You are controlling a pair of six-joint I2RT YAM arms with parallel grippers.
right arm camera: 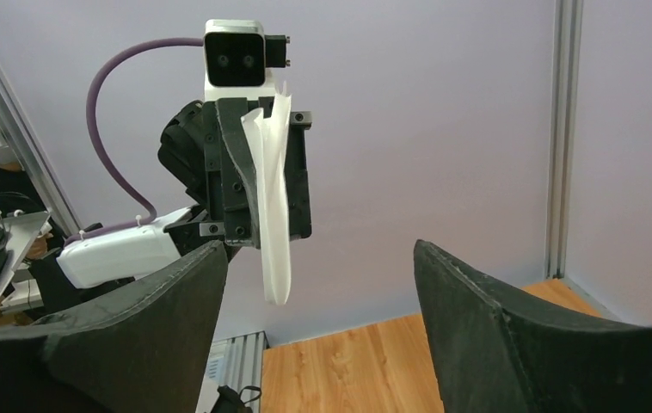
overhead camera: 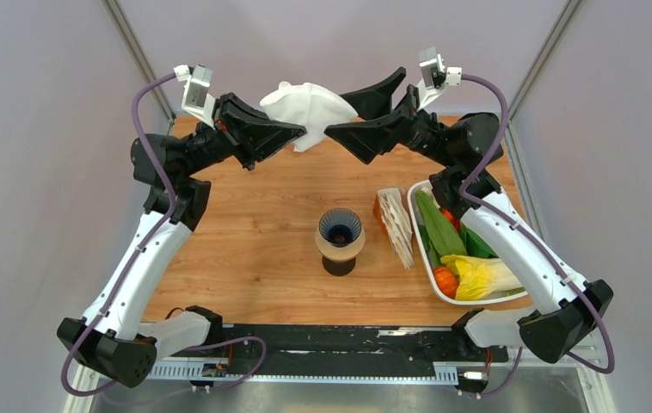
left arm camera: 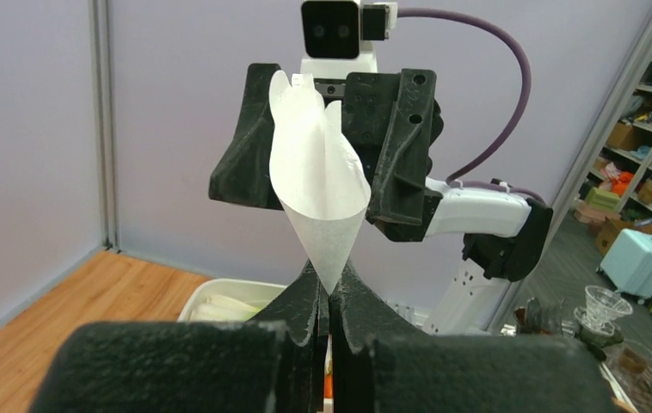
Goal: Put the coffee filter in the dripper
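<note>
My left gripper [overhead camera: 304,133] is shut on the pointed end of the coffee filter [overhead camera: 310,105], a white paper cone held high above the back of the table. In the left wrist view the filter [left arm camera: 318,185] stands up from the closed gripper [left arm camera: 329,297], its mouth partly opened. My right gripper [overhead camera: 335,114] is open and faces it, its fingers [left arm camera: 400,146] either side of the filter's wide end. The right wrist view shows the filter [right arm camera: 275,215] edge-on beyond the open gripper [right arm camera: 321,249]. The navy dripper [overhead camera: 341,227] sits on a tan ring [overhead camera: 340,249] at the table's middle.
An upright stack of white filters [overhead camera: 394,225] stands just right of the dripper. A white tray [overhead camera: 415,194] of vegetables lies at the right, under the right arm. The wooden table [overhead camera: 254,249] is walled by grey panels at the back and sides.
</note>
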